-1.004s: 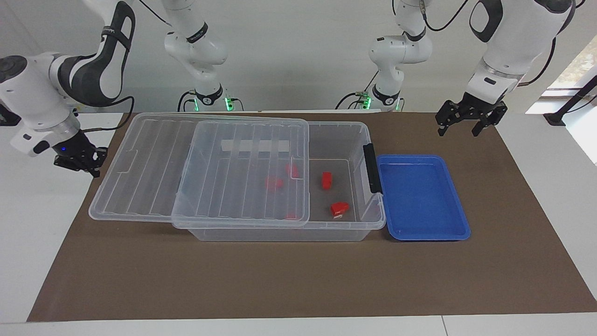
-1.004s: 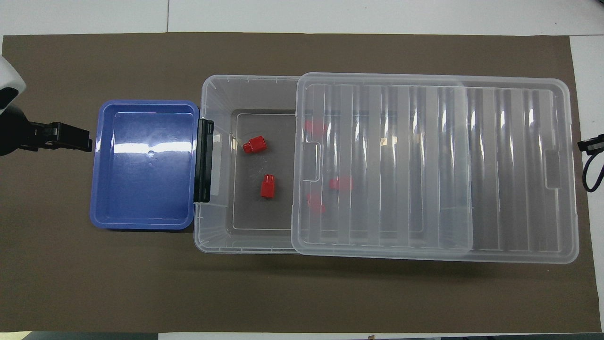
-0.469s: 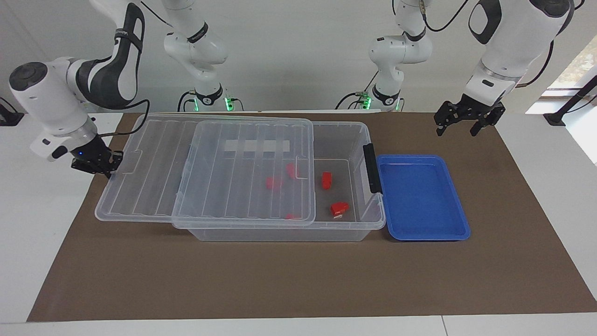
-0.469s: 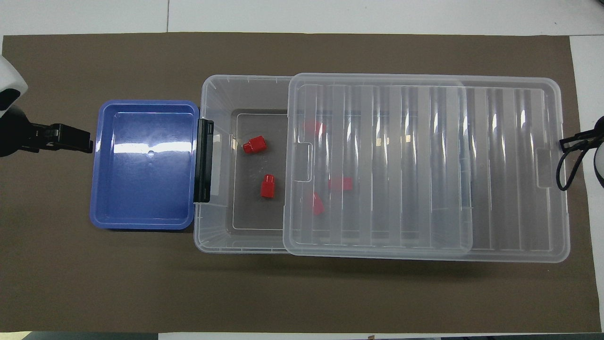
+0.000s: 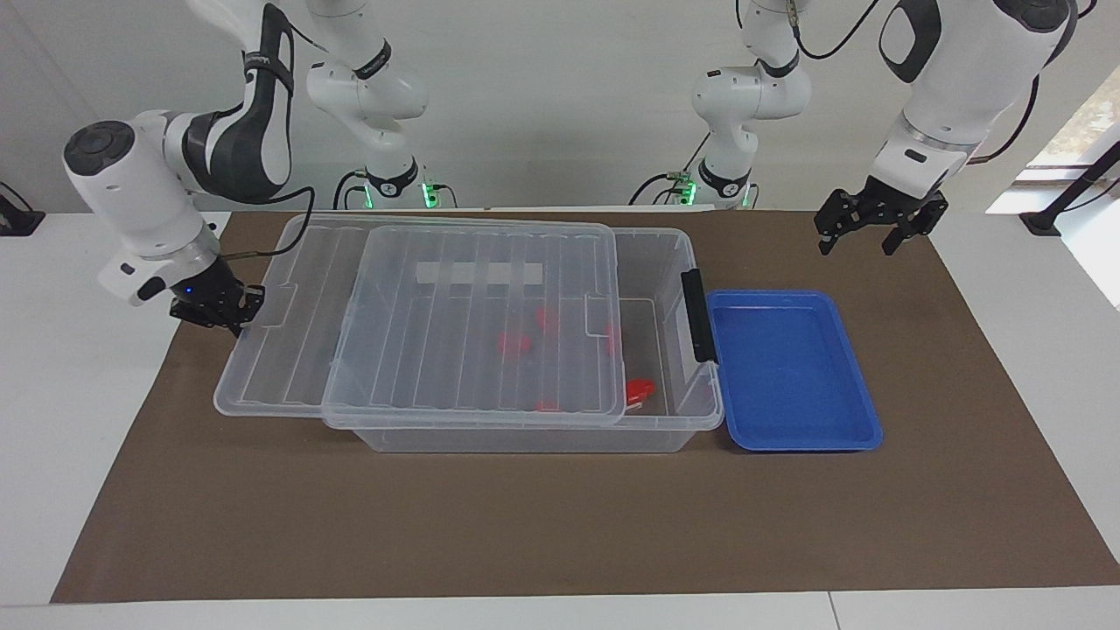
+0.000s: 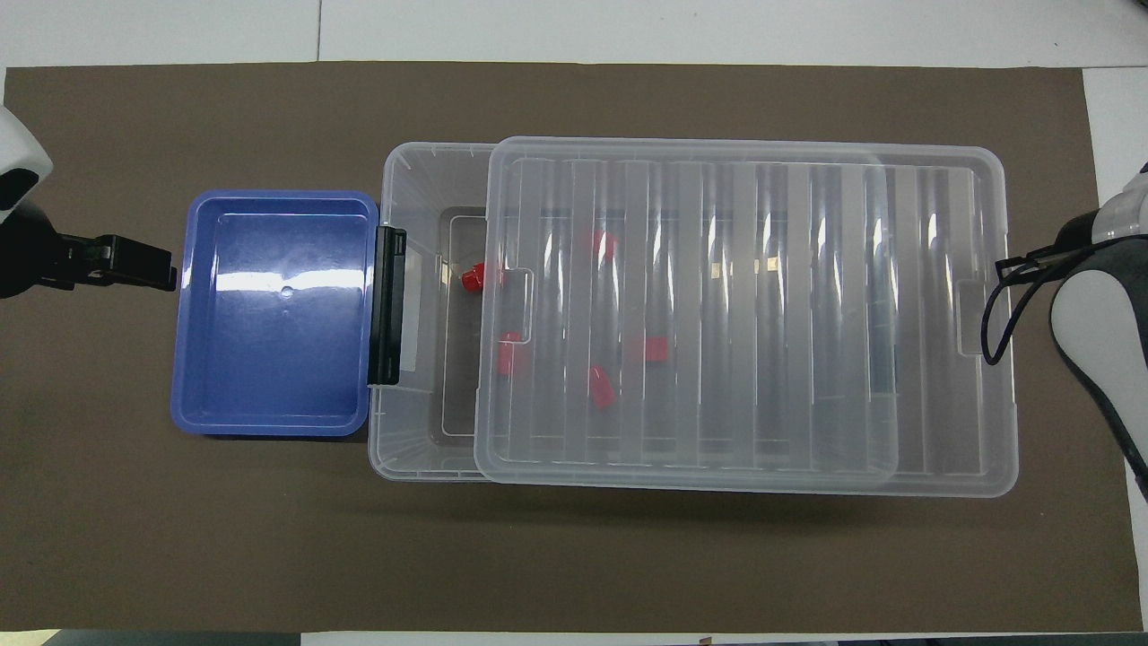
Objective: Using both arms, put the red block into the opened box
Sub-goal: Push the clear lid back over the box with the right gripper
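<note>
The clear box stands mid-table with its ribbed lid lying across most of its top. A strip stays uncovered by the black latch. Several red blocks lie inside; one shows at the lid's edge, the others through the lid. My right gripper is shut and low against the lid's end toward the right arm's end of the table. My left gripper hangs open over the mat beside the blue tray, holding nothing.
A shallow blue tray sits against the box's latch end, with nothing in it. A brown mat covers the table. The lid overhangs the box toward the right arm's end.
The lid has slid toward the left arm's end of the table, covering more of the box and the blocks. The right gripper moved along with its end. The left gripper barely moved.
</note>
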`<state>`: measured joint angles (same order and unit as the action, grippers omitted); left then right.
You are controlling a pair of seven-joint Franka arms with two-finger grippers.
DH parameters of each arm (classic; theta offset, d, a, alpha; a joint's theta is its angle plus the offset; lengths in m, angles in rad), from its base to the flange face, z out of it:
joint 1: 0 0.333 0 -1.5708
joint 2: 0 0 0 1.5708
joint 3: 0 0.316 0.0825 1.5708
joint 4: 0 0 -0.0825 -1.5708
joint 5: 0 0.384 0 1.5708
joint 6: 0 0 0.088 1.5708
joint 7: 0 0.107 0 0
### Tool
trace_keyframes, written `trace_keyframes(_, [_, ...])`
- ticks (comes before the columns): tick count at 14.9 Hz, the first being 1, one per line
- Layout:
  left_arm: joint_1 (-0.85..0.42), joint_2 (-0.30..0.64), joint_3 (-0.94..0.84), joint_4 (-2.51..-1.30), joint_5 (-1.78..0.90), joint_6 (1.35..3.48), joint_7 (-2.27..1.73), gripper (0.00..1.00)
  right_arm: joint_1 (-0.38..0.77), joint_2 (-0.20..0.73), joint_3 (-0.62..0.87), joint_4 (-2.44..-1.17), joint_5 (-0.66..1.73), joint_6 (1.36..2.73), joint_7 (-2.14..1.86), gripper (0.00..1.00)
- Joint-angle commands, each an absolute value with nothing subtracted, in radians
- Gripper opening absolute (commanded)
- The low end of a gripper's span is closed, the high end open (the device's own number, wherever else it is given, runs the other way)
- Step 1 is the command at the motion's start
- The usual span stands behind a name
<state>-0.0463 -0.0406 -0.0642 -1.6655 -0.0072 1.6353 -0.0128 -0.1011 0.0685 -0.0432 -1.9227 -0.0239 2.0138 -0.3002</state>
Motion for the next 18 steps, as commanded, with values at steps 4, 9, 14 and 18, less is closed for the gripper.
trace_keyframes(4, [-0.041,-0.052,-0.067,-1.677,0.005,1.626,-0.003,1.0,-0.041,0.038,-0.038,-1.988,-0.012,2.057,-0.206,0.0])
trace_keyframes(9, [-0.041,-0.052,-0.067,-1.677,0.005,1.624,-0.003,1.0,0.001,0.029,-0.038,-2.005,-0.008,2.069,-0.17,0.0])
trace_keyframes(14, [-0.041,-0.052,-0.067,-1.677,0.005,1.626,-0.003,1.0,0.029,0.028,-0.037,-2.006,-0.006,2.069,-0.135,0.0])
trace_keyframes(18, [-0.041,-0.052,-0.067,-1.677,0.005,1.624,-0.003,1.0,0.04,0.028,-0.037,-2.006,0.009,2.069,-0.135,0.0])
